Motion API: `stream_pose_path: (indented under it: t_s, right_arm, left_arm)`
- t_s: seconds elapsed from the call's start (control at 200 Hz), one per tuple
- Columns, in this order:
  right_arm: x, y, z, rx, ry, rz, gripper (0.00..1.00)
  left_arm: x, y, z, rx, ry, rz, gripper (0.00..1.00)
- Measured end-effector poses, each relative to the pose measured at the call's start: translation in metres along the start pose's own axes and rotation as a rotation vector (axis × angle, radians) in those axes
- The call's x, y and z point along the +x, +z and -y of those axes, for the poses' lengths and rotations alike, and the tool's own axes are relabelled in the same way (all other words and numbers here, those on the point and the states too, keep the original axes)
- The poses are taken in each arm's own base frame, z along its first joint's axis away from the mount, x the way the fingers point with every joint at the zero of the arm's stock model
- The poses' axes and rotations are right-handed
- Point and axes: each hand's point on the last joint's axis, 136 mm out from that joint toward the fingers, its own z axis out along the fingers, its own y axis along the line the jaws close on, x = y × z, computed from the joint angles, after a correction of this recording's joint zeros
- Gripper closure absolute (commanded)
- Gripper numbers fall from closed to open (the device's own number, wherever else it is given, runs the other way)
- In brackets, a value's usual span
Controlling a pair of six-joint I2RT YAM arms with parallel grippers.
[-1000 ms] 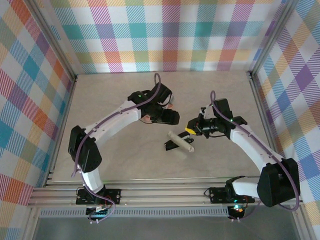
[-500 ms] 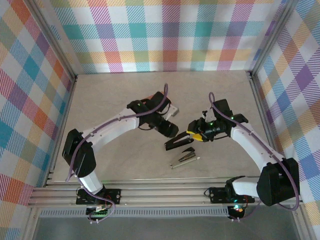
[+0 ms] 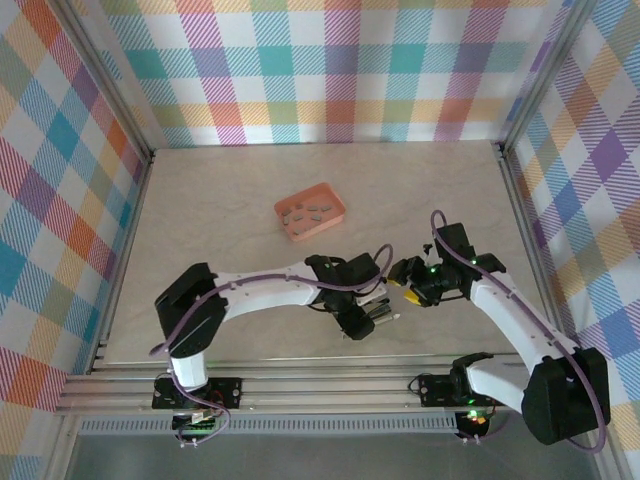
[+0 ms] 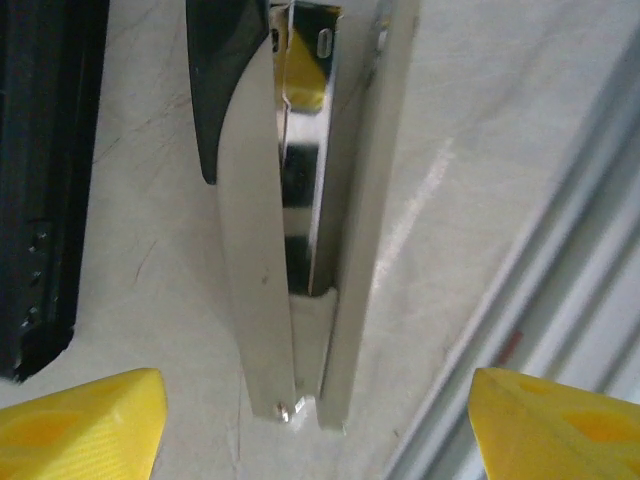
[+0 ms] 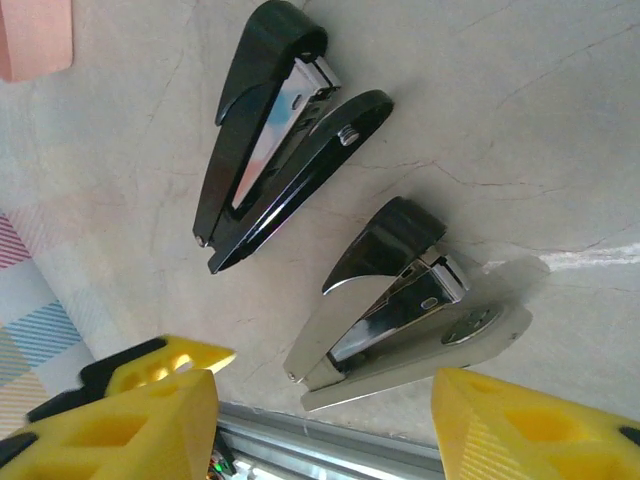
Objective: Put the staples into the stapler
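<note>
Between the wide-spread fingertips (image 4: 80, 425) of the left gripper (image 4: 320, 425) lay the silver stapler (image 4: 255, 250), long axis running up the frame.

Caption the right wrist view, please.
Open right gripper facing a black stapler and a silver stapler lying on their sides.

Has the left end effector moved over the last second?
Yes. The left end effector has moved toward the near rail, away from the orange tray.
</note>
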Motion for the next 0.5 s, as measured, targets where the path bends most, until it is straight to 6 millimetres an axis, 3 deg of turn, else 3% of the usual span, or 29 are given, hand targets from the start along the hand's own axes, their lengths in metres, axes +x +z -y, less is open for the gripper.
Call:
stream_pose_path:
  t_s: [0.155,0.25,0.5]
  right_arm:
    - [-0.004,0.0,-0.004,-0.025,-0.023,0.026,0.4]
    - [-0.005,-0.003,-0.005,-0.035,-0.041,0.046,0.4]
    - [-0.008,-0.007,0.002,-0.017,-0.071,0.101,0.39]
  left_arm:
    - [0.007,0.032,-0.006,-0.032,-0.018,-0.05,0.23]
    - [0.007,0.041,-0.008,-0.046,-0.024,-0.057,0.3]
    - [0.007,0.042,-0.019,-0.108,-0.001,-0.059,0.61]
